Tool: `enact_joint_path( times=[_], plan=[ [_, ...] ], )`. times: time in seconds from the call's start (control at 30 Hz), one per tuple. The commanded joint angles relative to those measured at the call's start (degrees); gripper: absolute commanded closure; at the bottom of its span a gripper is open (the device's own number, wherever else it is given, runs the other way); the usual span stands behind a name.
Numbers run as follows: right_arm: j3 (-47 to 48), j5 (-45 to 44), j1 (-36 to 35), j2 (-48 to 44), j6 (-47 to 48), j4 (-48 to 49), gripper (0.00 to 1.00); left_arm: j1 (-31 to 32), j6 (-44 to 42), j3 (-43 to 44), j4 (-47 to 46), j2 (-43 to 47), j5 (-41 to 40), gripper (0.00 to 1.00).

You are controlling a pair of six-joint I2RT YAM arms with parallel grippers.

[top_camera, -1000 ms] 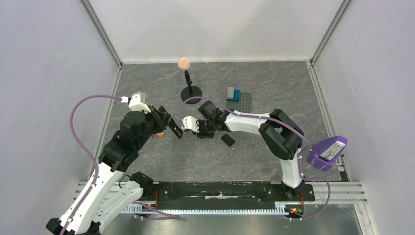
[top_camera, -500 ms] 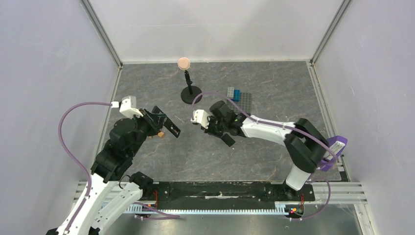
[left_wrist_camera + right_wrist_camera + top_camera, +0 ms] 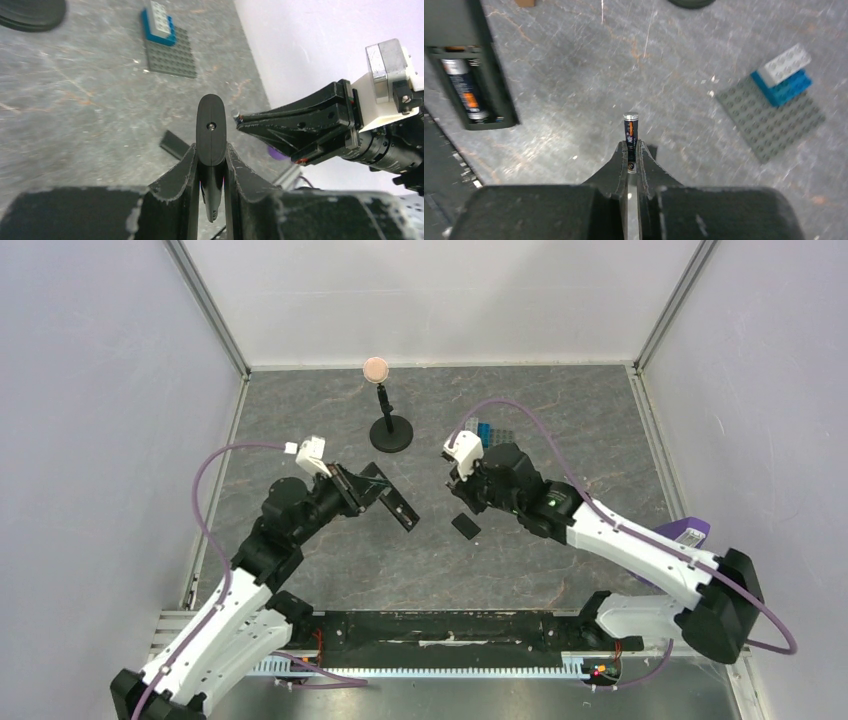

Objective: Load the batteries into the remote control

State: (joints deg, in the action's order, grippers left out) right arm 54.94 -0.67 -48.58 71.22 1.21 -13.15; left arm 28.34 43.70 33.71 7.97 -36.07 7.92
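Grey marbled tabletop [image 3: 420, 575] inside a white-walled enclosure. Left gripper [image 3: 210, 156] is clamped on the remote control [image 3: 402, 510], fingers tight against both flat sides. The remote is off the table, angled down-right in the top view, left of centre. Right wrist view shows its open compartment facing the camera with one battery [image 3: 466, 94] lying in it. Right gripper [image 3: 631, 150] is pinched on a second battery [image 3: 631, 131], which sticks out lengthwise past the fingertips, metal end forward, above the table. The two grippers are near each other but apart, and the remote is not touching the second battery. Small flat black piece [image 3: 464, 525] lies on the table between the arms, just below the right gripper in the top view. Grey studded baseplate [image 3: 769, 120] carries blue-and-white bricks [image 3: 785, 74] at one corner, further back, partly hidden by the right arm from above. Black stand [image 3: 390, 430] with a pinkish ball top stands at back centre.
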Motion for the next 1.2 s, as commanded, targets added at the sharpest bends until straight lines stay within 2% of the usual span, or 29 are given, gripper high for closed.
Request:
enact_joint_path(
  times=[0.0,0.23,0.37,0.57,0.87,1.17],
  plan=[
    [1.65,-0.26,-0.01,-4.86,-11.09,-9.68,1.0,-0.06,10.34,-2.25,-19.63,-5.06,9.34,0.98],
    [4.22,0.36,-0.03,-9.47,-22.19,-17.66,1.0,1.44,19.74,-9.24,-34.35,-9.43,6.89,0.98],
    [4.63,4.08,-0.24,-10.82,-24.48,-18.31,1.0,3.47,24.07,-14.61,-45.2,-13.09,6.14,0.98],
    [6.63,5.44,-1.35,-9.12,-24.64,-21.39,1.0,6.44,27.24,-20.18,-56.41,-17.61,3.65,0.98],
    [8.15,1.74,-9.29,-3.62,-25.14,-22.79,1.0,7.96,28.19,-23.21,-60.45,-19.81,1.5,0.98],
    [10.19,-3.48,-11.8,-0.66,-24.46,-23.33,1.0,7.96,28.64,-24.47,-59.86,-18.5,1.27,0.98]
  ],
)
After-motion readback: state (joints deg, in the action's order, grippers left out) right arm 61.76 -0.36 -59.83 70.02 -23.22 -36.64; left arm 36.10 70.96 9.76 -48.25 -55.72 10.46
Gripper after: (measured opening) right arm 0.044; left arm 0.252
